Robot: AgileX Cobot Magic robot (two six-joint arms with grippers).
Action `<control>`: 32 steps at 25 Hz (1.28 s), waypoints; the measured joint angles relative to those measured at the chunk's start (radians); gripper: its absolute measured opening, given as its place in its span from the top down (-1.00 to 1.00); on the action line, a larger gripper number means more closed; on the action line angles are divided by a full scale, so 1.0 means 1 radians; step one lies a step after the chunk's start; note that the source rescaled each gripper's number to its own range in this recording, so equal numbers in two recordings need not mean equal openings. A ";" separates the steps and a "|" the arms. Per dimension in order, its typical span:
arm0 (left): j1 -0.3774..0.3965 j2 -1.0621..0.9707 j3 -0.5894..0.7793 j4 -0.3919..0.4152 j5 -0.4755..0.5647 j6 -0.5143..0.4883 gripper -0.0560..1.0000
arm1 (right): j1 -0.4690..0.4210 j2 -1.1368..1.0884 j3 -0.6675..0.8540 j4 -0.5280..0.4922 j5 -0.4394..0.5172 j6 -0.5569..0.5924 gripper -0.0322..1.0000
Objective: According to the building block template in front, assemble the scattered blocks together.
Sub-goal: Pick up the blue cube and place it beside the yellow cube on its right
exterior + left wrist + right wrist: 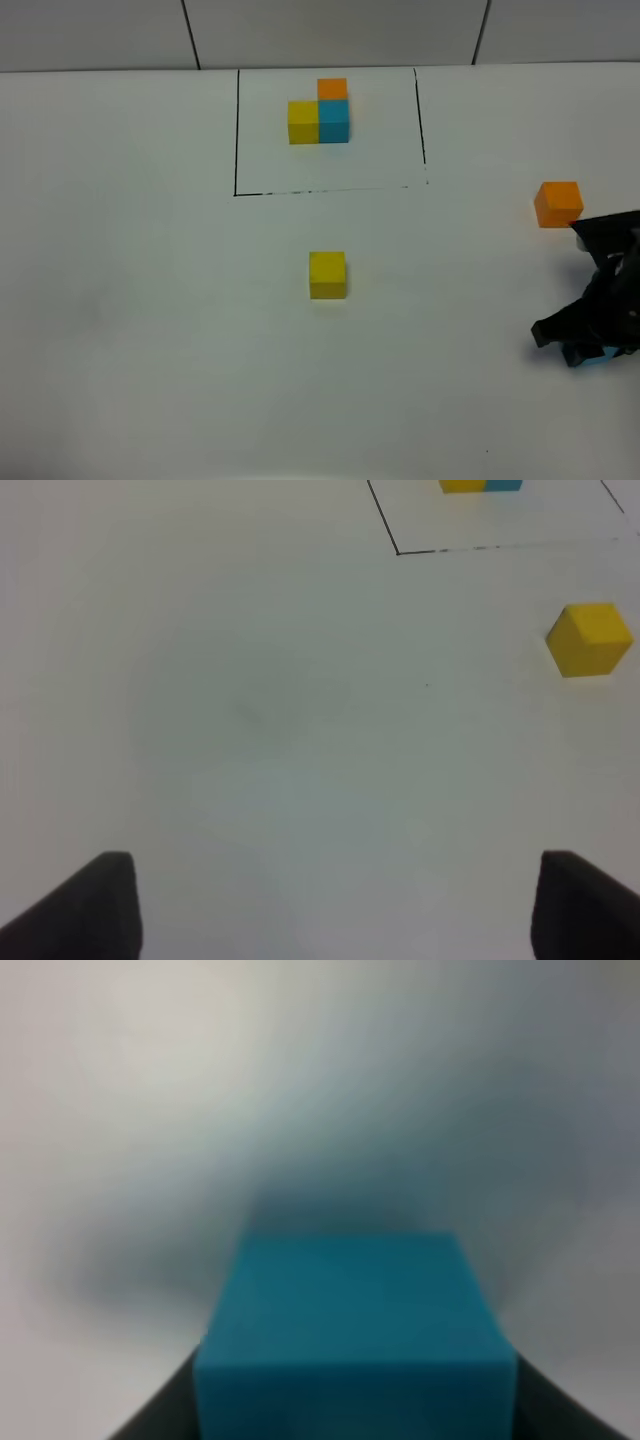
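Observation:
The building block template (320, 114), a yellow, blue and orange L of cubes, sits inside a thin black rectangle at the back of the table; its lower edge shows in the left wrist view (480, 485). A loose yellow cube (327, 275) (589, 638) rests mid-table. An orange cube (558, 204) lies at the right, just behind the right arm. My right gripper (590, 350) is down on the table at the right edge, shut on the sky-blue cube (355, 1320), of which only a sliver (597, 358) shows from above. My left gripper (330, 905) is open over bare table, with nothing between its fingers (85, 910).
The white table (150, 300) stretches from the front edge to a tiled wall at the back. The black frame line (237, 130) marks off the template area. The left arm is outside the high view.

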 joint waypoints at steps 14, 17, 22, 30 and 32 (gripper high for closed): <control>0.000 0.000 0.000 0.000 0.000 0.000 -0.61 | 0.335 0.131 -0.427 -0.149 0.282 -0.574 0.89; 0.000 0.000 0.000 0.000 0.000 0.000 -0.61 | 0.362 0.195 -0.503 -0.152 0.306 -0.645 0.89; 0.000 0.000 0.000 0.000 0.000 0.000 -0.61 | 0.374 0.287 -0.612 -0.117 0.311 -0.732 0.89; 0.000 0.000 0.000 0.000 0.000 0.000 -0.61 | 0.404 0.375 -0.719 -0.007 0.309 -0.818 0.89; 0.000 0.000 0.000 0.000 0.000 0.000 -0.61 | 0.414 0.389 -0.723 0.016 0.298 -0.819 0.89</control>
